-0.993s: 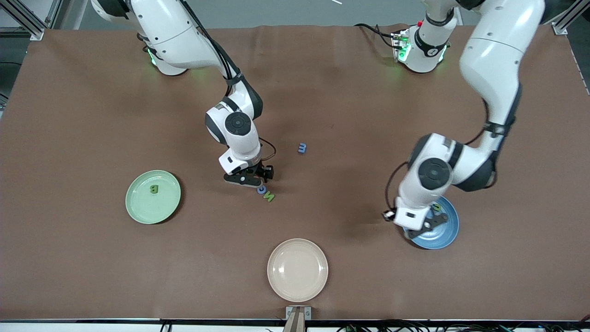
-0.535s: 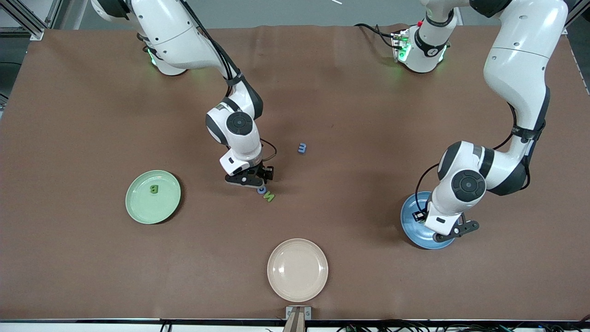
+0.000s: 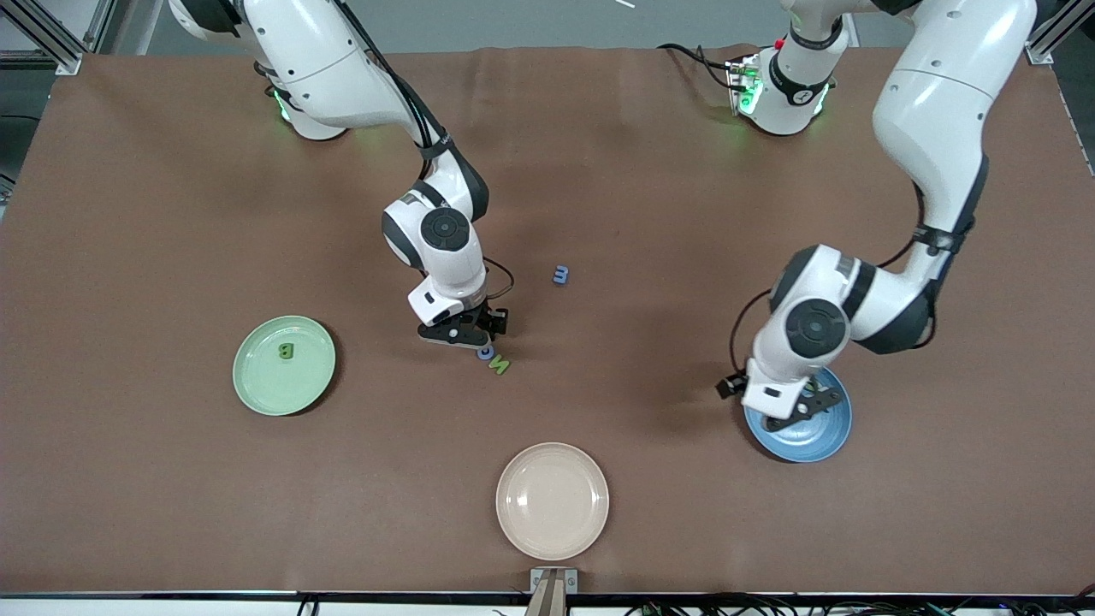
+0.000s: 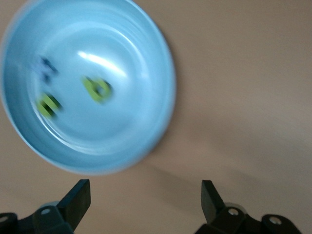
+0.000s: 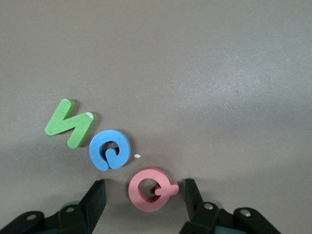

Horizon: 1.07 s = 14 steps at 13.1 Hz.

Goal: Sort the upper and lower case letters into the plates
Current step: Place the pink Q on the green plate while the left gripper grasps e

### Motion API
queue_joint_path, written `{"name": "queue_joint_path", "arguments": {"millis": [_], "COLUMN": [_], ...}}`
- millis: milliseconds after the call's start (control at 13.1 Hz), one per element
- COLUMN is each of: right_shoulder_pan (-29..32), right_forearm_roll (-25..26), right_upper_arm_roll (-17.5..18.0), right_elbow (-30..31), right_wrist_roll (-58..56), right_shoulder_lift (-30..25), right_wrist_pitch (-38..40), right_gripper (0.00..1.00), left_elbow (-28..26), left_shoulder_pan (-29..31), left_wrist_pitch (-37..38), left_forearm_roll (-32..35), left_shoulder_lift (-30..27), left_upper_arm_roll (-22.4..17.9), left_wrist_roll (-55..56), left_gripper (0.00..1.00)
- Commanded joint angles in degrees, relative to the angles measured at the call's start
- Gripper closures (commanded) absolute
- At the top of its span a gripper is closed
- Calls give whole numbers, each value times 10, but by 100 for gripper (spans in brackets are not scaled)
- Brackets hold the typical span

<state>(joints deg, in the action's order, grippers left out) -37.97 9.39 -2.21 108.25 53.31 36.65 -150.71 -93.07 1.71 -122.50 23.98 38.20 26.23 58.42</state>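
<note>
The blue plate (image 3: 817, 438) lies toward the left arm's end of the table and holds two green letters (image 4: 97, 89) and a dark one (image 4: 45, 68). My left gripper (image 3: 800, 411) hangs over its edge, open and empty (image 4: 145, 202). The mint green plate (image 3: 257, 385) toward the right arm's end holds a green B (image 3: 286, 350). My right gripper (image 3: 469, 335) is down at the table, open, its fingers on either side of a pink Q (image 5: 148, 189) with gaps. A blue letter (image 5: 109, 149) and a green N (image 5: 70, 123) lie beside the Q.
A blue letter m (image 3: 560, 275) lies alone mid-table, farther from the front camera than the cluster. A cream-beige plate (image 3: 552, 500) sits near the front edge. The blue letter (image 3: 486, 351) and green N (image 3: 500, 366) show just past my right gripper.
The left gripper has opened wide; its arm swung toward its own end of the table, then back over the blue plate. The right gripper's fingers have drawn closer around the pink Q.
</note>
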Motion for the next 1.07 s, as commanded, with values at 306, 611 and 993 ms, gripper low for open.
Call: {"name": "queue_joint_path", "arguments": {"millis": [306,611,993], "right_shoulder_pan": [3,5,30], "right_forearm_roll": [14,14,13], "right_upper_arm_roll": [-1,-1,1], "right_elbow": [-9,-9,-9], "right_wrist_roll": [8,4,-1], "right_shoulder_lift": [13,13,4], "right_wrist_pitch": [3,3,22], "right_gripper": [69,78,95], "left_elbow": [-9,-9,-20], "left_shoulder_pan": [-85,-150,-236], "left_wrist_pitch": [9,9,-31], "left_forearm_roll": [4,-1,-8], "left_shoulder_lift": [-6,7,31], "left_upper_arm_roll": [26,26,25], "left_wrist_roll": [190,285,415], "left_gripper": [0,0,1]}}
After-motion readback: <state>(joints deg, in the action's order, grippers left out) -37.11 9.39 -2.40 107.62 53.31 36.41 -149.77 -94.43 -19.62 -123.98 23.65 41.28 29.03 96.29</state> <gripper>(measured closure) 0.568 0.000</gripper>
